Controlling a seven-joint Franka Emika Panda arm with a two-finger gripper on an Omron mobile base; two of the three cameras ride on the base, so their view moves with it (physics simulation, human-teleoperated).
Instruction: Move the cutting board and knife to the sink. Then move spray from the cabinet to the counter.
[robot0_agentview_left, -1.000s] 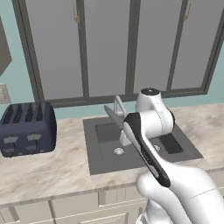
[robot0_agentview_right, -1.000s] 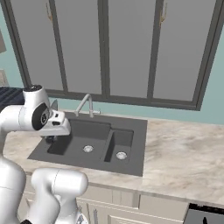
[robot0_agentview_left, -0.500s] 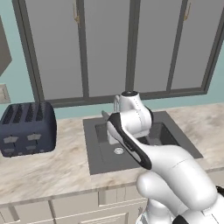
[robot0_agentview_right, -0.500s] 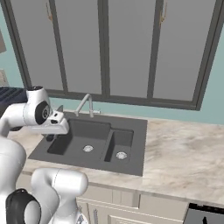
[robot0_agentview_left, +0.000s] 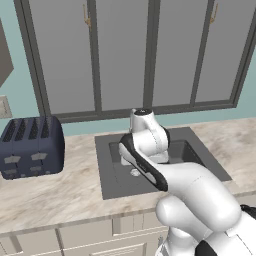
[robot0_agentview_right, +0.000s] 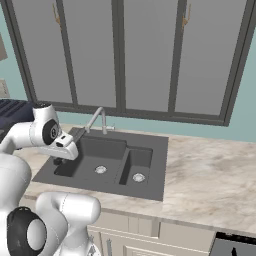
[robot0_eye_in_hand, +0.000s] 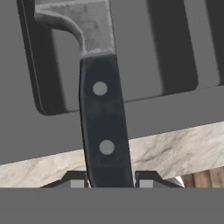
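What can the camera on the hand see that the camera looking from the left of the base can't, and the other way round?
The hand view alone shows the knife, its black handle clamped between the gripper fingertips, blade out over the sink, plus a sliver of brown wood at the lower right.

The left base view alone shows the dark blue toaster, the grey window panes and the white arm bending over the basin.

Both show the dark grey sink and the marble counter.

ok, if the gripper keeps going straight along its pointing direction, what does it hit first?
Probably the sink: the gripper, shut on the knife, points over the counter edge toward the dark basin. The blade would touch first; depth is unclear.
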